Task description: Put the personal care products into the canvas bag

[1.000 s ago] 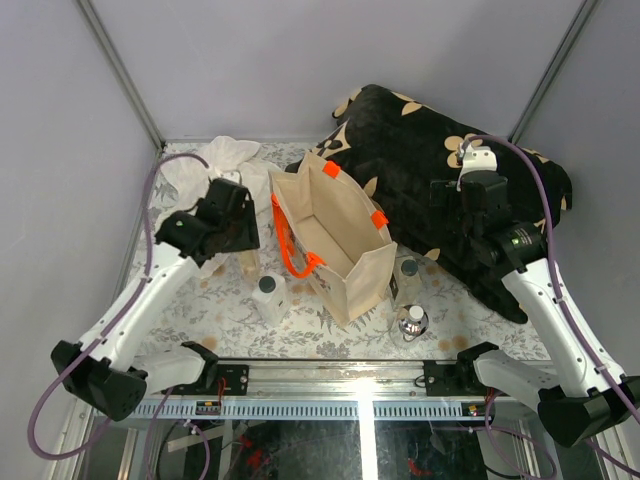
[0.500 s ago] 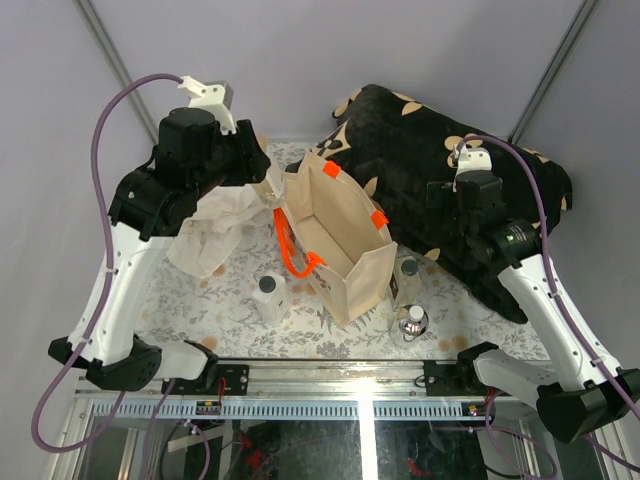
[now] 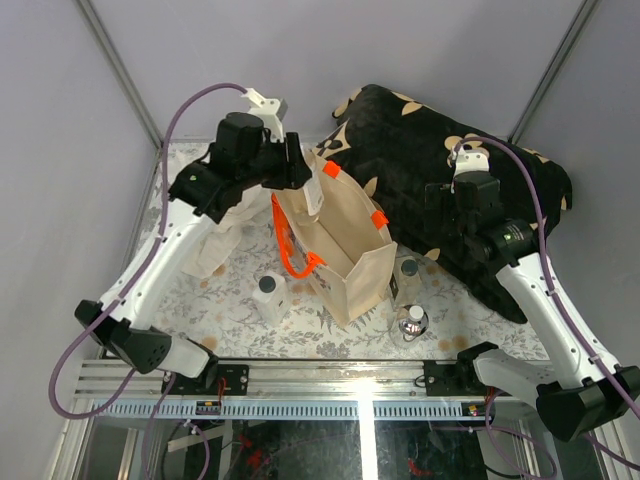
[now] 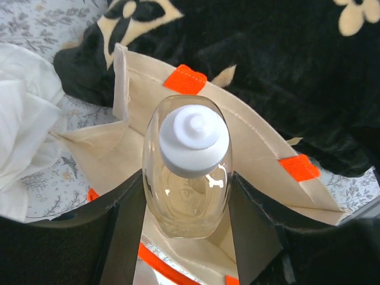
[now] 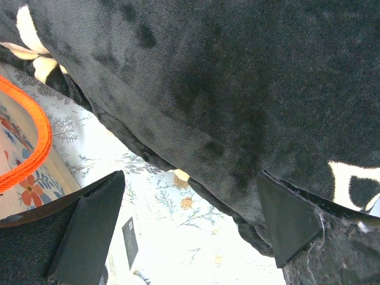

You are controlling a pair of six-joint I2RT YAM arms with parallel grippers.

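overhead view of a flower-patterned table with two robot arms bolted at its near edge. a large black cushion with cream flowers lies at the back right. an open canvas bag with orange handles stands upright in the middle, its far side touching the cushion. a white cloth lies crumpled to the left of the bag; it has been dragged forward from the back corner over the past second.

the left gripper is clamped on a white-capped bottle, one finger on each side. a second ago this arm was low on the table, left of the bag; it has since risen and swung right, so the bottle now hangs above the bag's open mouth near its far end, not yet inside. judging from this, the bottle looks ready to be lowered or released.

the right gripper hangs with its fingers wide apart and nothing between them, close over the cushion's edge; it has barely moved.

three bottles wait on the table: a dark-capped bottle just left of the bag, a clear bottle close by its right side, and a squat round bottle nearer the front.
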